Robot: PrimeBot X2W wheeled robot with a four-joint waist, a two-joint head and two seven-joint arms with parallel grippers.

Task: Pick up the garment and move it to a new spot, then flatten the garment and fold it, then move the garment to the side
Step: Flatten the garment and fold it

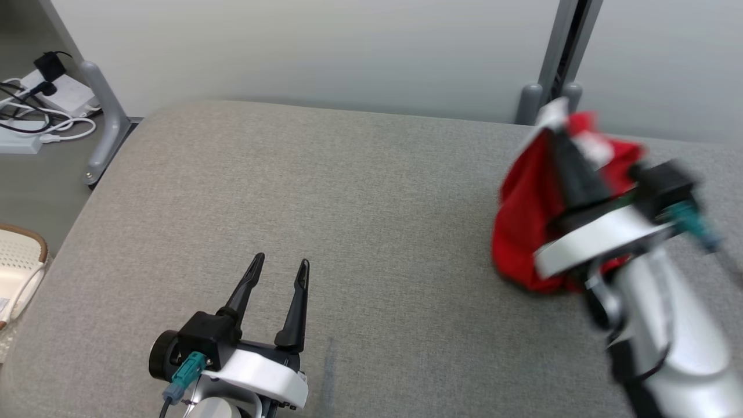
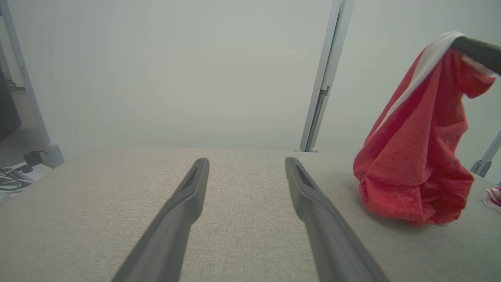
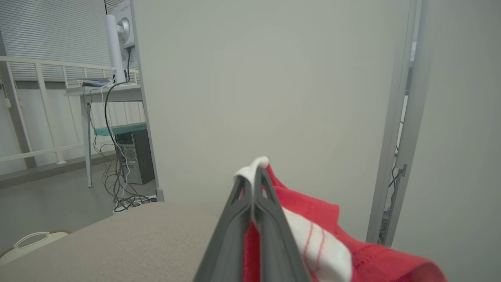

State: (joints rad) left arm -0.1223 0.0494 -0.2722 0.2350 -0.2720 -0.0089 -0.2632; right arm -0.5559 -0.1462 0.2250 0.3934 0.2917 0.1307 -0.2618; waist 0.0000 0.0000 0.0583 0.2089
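The garment is red with white trim and hangs bunched at the right of the grey table. My right gripper is shut on its white edge, holding the top up while the lower folds rest on the table. In the right wrist view the fingers pinch that white trim, and red cloth drapes to their right. The left wrist view shows the garment hanging at the right. My left gripper stands open low at the front left, apart from the cloth, with its fingers over bare table.
A pale wall stands behind the table, with a grey post at the back right. Cables and a power strip lie on the floor at the far left. A white basket sits by the table's left edge. A striped cloth scrap lies at far right.
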